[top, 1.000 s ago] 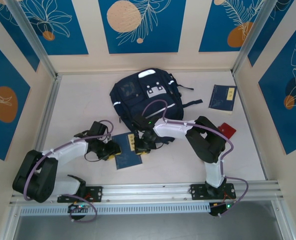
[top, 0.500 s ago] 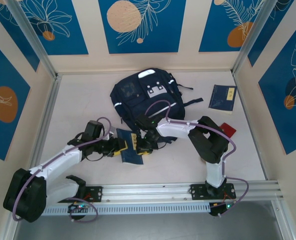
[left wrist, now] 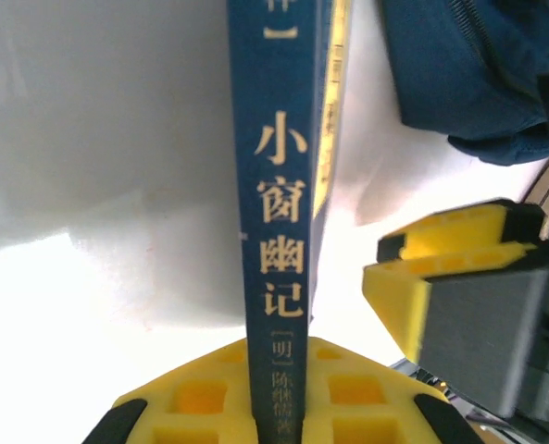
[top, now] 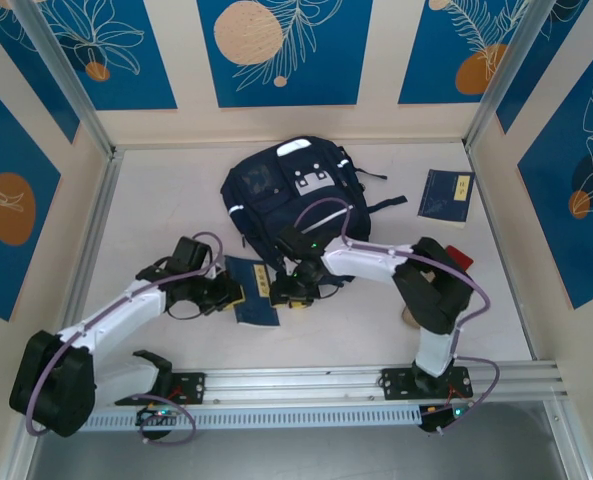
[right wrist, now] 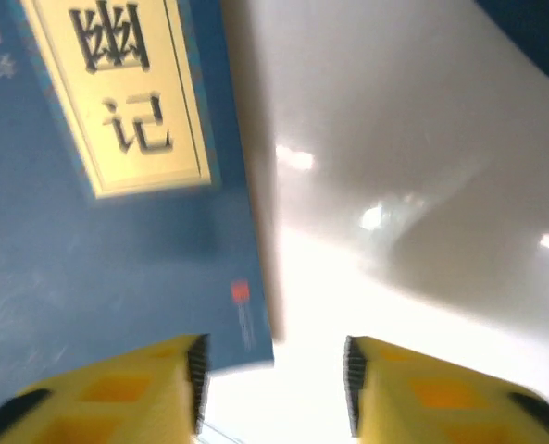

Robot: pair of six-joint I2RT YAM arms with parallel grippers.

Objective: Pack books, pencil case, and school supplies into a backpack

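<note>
Left wrist shows the left claw point(left wrist: 279, 393) clamped on a navy book point(left wrist: 274, 185) with gold spine lettering; right claw point(right wrist: 274, 388) apart.

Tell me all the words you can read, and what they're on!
"小窗幽记": down the spine of the book in the left wrist view.
"[明]": lower on that spine; smaller characters under it read "陈继儒".
"幽记": on the cover's yellow label, right wrist view.
Far book label: too small to read.
</note>
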